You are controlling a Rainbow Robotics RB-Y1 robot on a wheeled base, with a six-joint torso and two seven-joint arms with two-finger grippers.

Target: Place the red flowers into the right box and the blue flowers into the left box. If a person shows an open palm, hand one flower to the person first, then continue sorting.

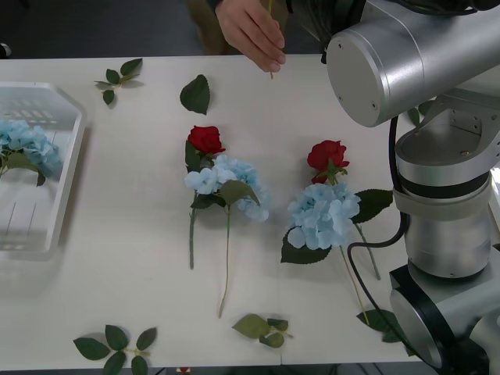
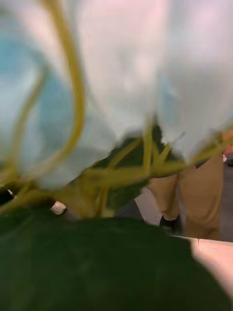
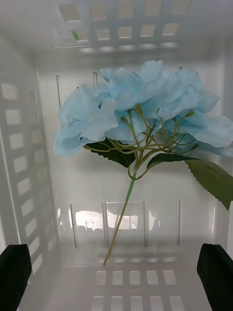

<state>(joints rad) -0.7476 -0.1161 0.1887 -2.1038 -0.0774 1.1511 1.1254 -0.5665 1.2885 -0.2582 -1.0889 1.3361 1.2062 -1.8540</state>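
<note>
Two red flowers lie mid-table, each beside a blue flower. Another blue flower rests in the left box. My left gripper hovers open above it, with the black fingertips apart. My right arm rises out of the front view's top. Pale-blue petals, yellow-green stems and a big dark leaf press against the right wrist camera. At the table's far edge a person's hand pinches a thin stem. The right box is out of view.
Loose leaf sprigs lie at the far left, near the front edge and front middle. A single leaf sits behind the roses. The person's tan trousers stand beyond the table.
</note>
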